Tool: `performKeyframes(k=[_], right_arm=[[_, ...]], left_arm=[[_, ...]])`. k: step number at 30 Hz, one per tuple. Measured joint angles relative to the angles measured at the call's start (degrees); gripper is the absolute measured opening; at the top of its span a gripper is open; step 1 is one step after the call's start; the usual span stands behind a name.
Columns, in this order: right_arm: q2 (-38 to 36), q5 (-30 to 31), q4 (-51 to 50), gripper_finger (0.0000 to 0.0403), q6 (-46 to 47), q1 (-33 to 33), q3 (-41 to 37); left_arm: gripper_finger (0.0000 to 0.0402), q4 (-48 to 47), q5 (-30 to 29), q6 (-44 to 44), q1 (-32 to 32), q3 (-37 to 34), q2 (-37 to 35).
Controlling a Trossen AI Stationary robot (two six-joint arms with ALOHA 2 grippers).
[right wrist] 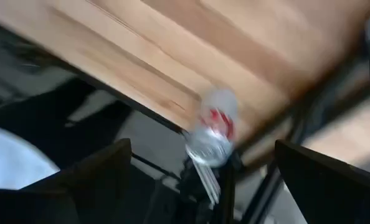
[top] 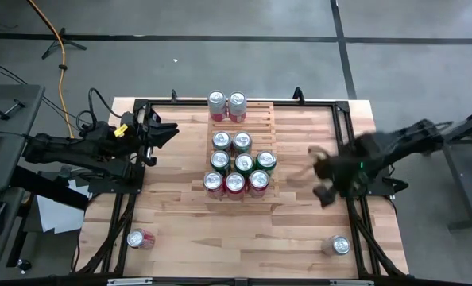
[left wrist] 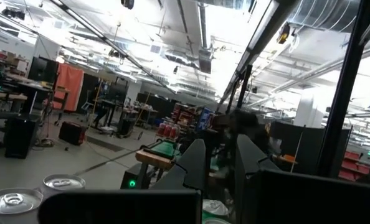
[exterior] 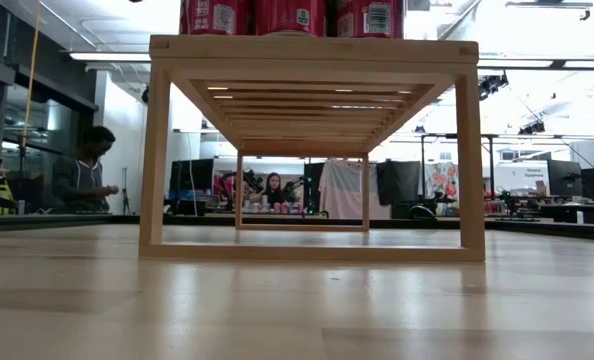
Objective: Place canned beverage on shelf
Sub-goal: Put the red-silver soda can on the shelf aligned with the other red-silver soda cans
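The pale slatted shelf (top: 241, 147) stands mid-table and carries several red and green cans (top: 235, 163); two mostly silver ones (top: 226, 106) stand at its far end. The low view shows the shelf's frame (exterior: 312, 150) with can bottoms (exterior: 289, 15) on top. One loose can (top: 339, 245) stands upright near the table's front right corner, and another (top: 139, 238) stands at the front left. My right gripper (top: 323, 184), blurred, hangs open right of the shelf, tipped down toward the right-hand can (right wrist: 213, 127), well apart from it. My left gripper (top: 171, 131) waits shut, left of the shelf.
A black frame (top: 343, 127) edges the wooden tabletop. Bare wood lies between the shelf and the front edge. Cables and an orange cord (top: 61, 48) run over the floor beyond the table. People sit in the room behind (exterior: 82, 175).
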Motion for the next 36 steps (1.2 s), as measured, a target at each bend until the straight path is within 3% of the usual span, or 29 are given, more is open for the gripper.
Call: performKeyframes(k=[6, 13, 25, 30, 36], right_arm=[[3.2, -6.0, 12.0, 0.0380, 26.7, 16.7, -8.4], [6.3, -5.5, 26.5, 0.0380, 44.9, 25.3, -16.6], [9.8, -4.7, 41.7, 0.0380, 46.4, 29.3, -28.9], [9.8, -4.2, 45.3, 0.0377, 43.0, 29.9, -31.7], [9.8, -5.4, 44.1, 0.0318, 36.1, 30.0, -29.6]], left_arm=[[0.0000, -0.1, 5.6, -0.1, 0.0, 0.0, 0.0], [0.0000, -0.4, 9.3, -0.1, 0.0, 0.0, 0.0], [0.0000, -0.3, 9.3, -3.1, 0.0, 0.0, 0.0], [0.0000, -0.3, 9.3, -3.1, 0.0, 0.0, 0.0], [0.0003, -0.3, 6.9, -3.1, 0.0, 0.0, 0.0]])
